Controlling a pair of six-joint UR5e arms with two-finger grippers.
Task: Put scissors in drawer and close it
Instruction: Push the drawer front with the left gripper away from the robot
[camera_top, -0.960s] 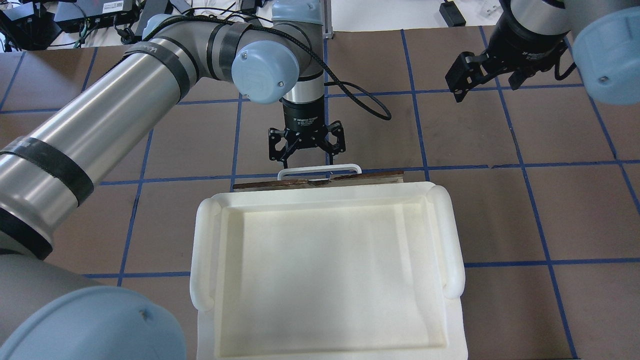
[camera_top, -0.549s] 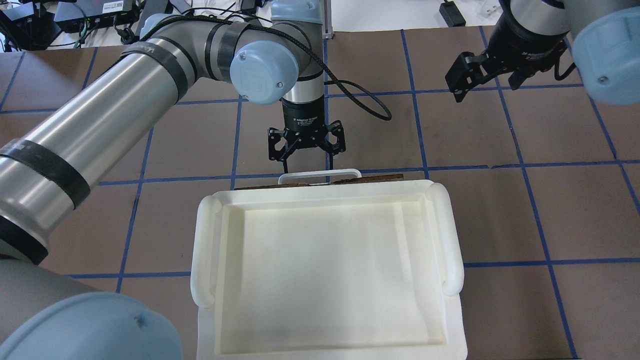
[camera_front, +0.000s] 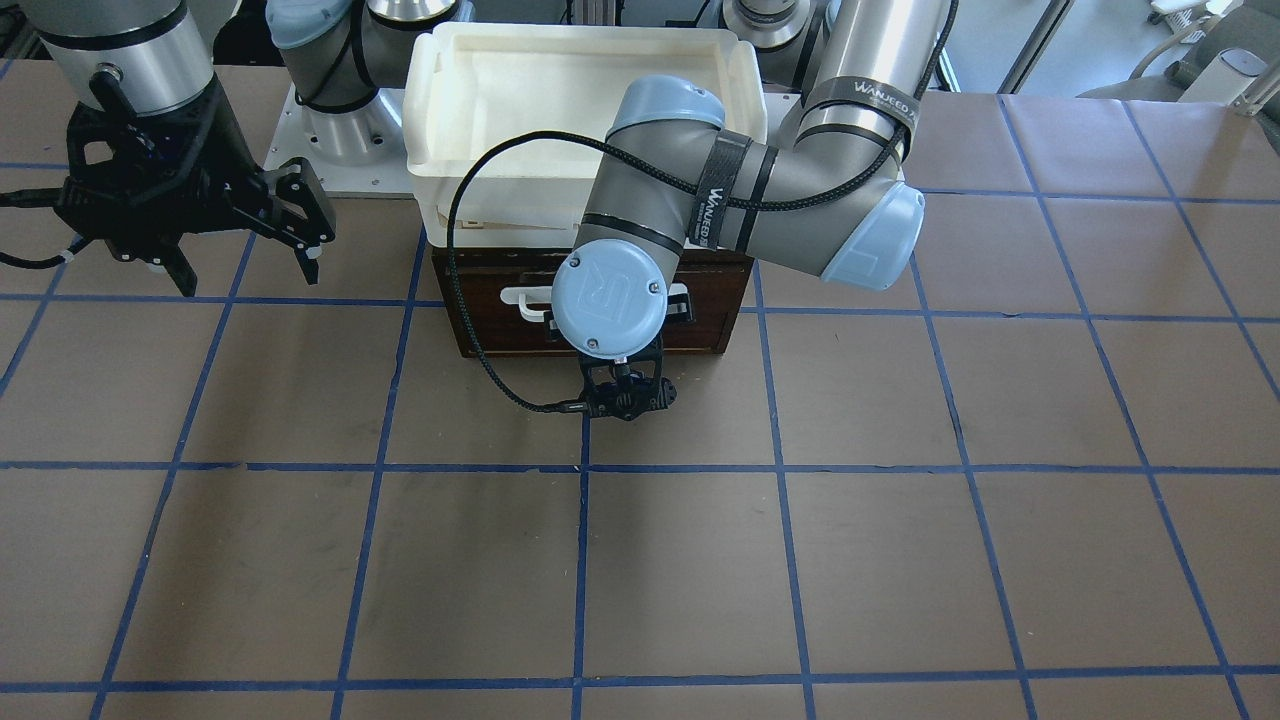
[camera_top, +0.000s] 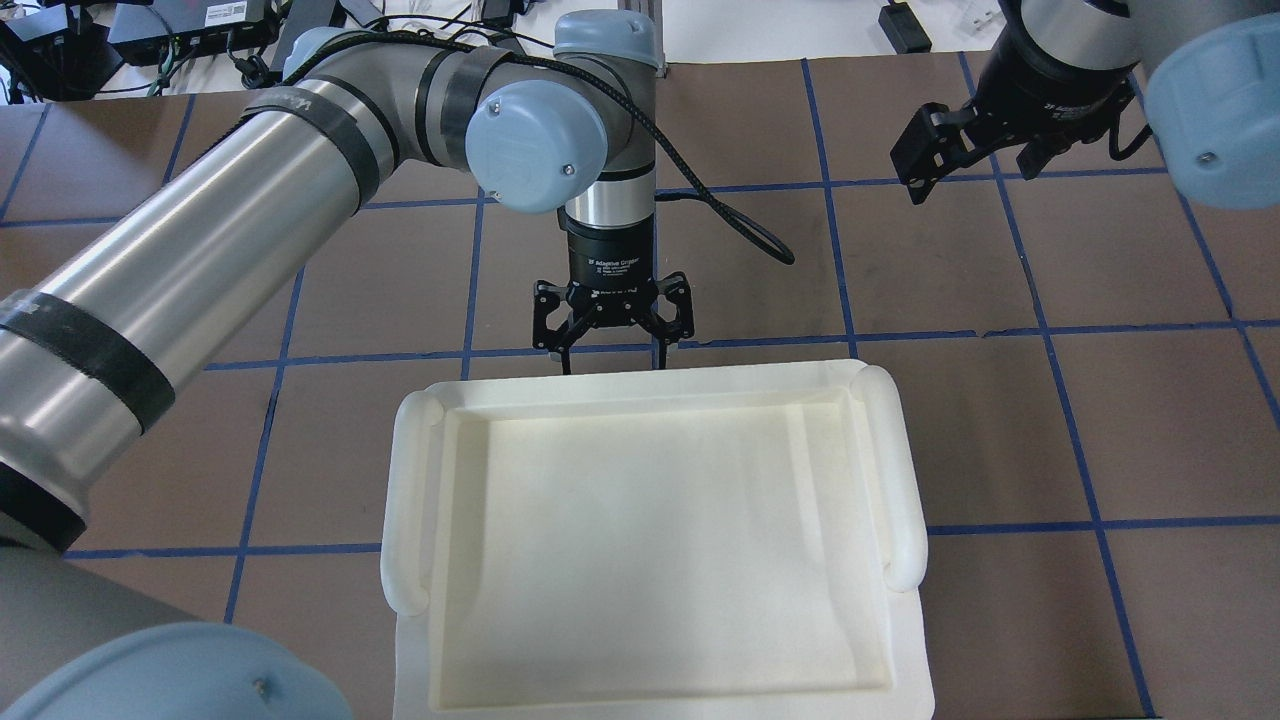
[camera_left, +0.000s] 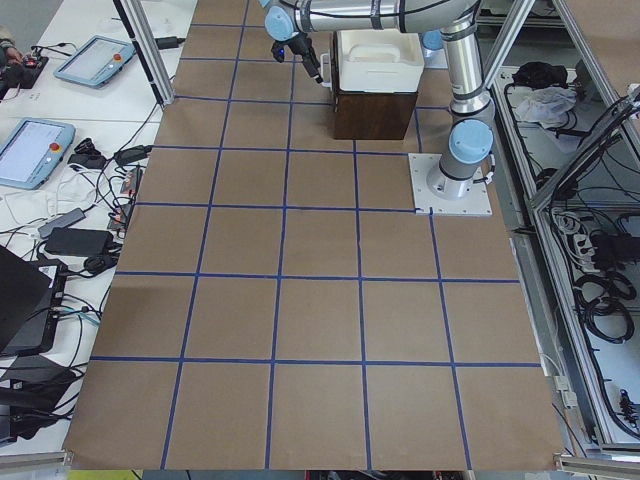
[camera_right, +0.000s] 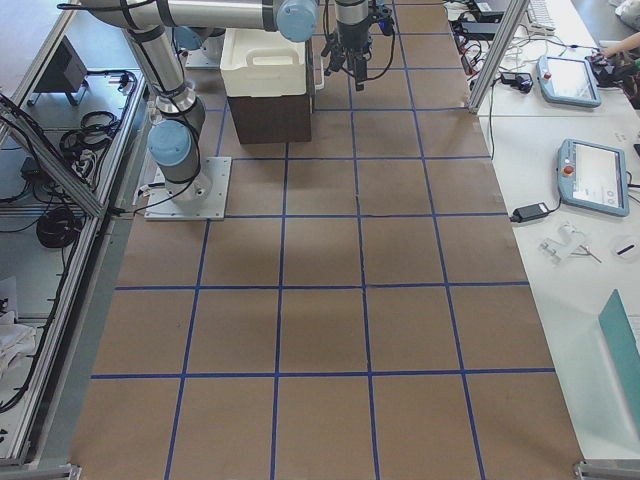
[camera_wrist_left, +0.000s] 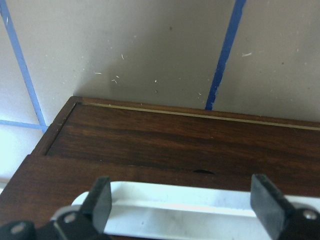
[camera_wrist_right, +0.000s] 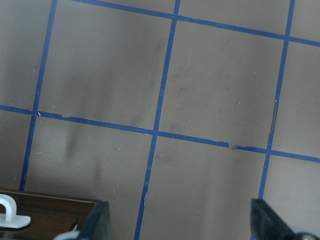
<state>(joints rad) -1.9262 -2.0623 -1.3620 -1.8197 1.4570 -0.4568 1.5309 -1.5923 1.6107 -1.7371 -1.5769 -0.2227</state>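
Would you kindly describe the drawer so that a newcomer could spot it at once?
Look for the big white foam tray near the robot's base. Directly beneath it is the drawer: a dark brown wooden front with a white bar handle, unlike the pale tray above.

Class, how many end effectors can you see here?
2. The left end effector is at the drawer front; the right end effector hangs above the table. None seems hidden.

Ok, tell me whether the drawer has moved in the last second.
Yes. The drawer slid in toward the robot: overhead, its front and handle showed beyond the tray's far rim, and now that rim hides them.
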